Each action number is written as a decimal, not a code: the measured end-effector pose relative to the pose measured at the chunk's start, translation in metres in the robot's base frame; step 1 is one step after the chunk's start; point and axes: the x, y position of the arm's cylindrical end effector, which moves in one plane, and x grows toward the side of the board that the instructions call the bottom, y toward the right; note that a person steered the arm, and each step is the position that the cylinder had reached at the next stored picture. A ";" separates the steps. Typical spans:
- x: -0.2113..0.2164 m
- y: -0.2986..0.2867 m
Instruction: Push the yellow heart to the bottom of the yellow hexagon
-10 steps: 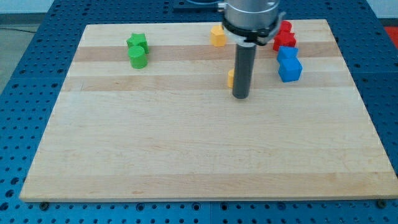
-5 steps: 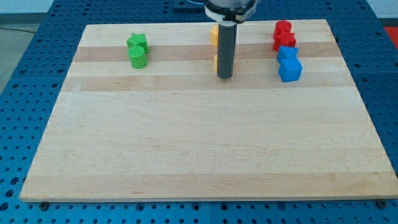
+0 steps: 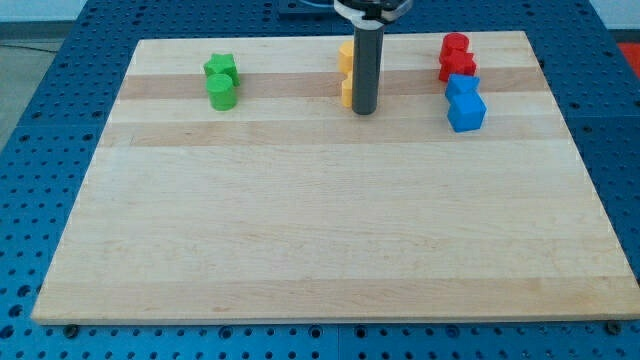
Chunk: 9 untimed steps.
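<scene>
Mostly hidden yellow heart (image 3: 346,93), sliver left of my tip (image 3: 365,110)

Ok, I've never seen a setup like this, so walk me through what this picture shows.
This is one camera's view of a wooden board on a blue perforated table. The dark rod coming down from the view's top belongs to a robot arm. It has no claw and holds nothing; my tip only slides and pushes blocks. Just left of the tip, partly hidden behind the rod, sits a yellow block, with another yellow block right above it; their shapes are hidden. Two green blocks sit at the view's left. At the right are two red blocks and two blue blocks.
</scene>
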 end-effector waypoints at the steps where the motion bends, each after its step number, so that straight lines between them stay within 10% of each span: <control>1: -0.005 -0.002; 9: -0.028 -0.063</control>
